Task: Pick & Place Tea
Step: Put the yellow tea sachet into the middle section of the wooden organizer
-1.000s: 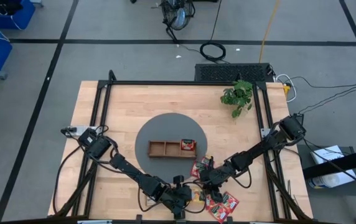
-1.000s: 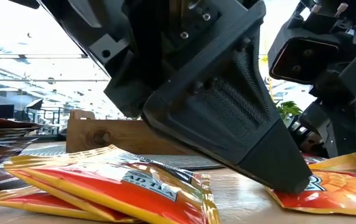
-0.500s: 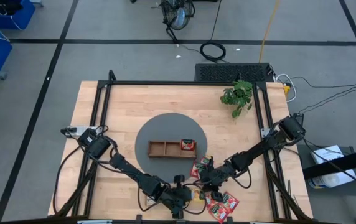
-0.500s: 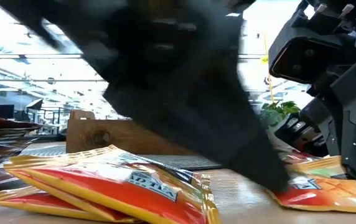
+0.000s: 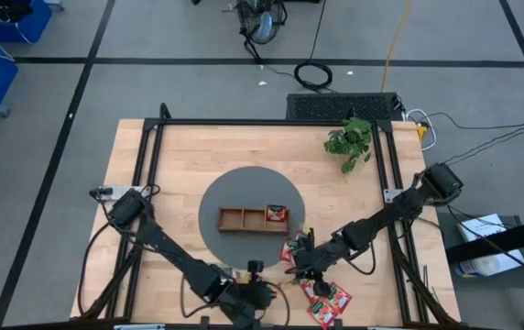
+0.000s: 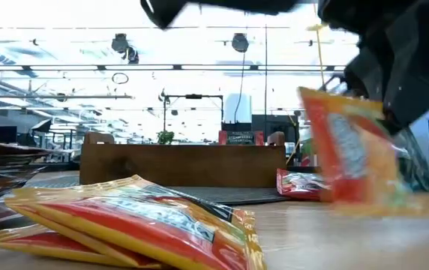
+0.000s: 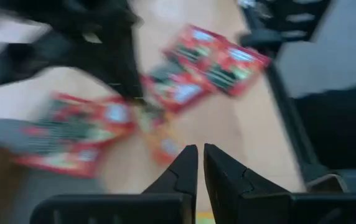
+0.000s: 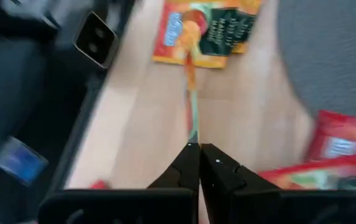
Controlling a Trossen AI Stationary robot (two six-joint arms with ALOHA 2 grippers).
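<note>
Since a second earlier we saw the left gripper [image 5: 255, 268] rise higher above the table, its jaws nearly together on nothing, while the right gripper [image 8: 198, 148] lifted an orange flat tea sachet [image 6: 342, 146] off the wood. We counted two arms, one long brown three-compartment wooden tray [image 5: 253, 218] holding one red sachet [image 5: 277, 214], and several red sachets [image 5: 326, 301] loose nearby. The orange sachet hung edge-on, clamped between the right jaws.
</note>
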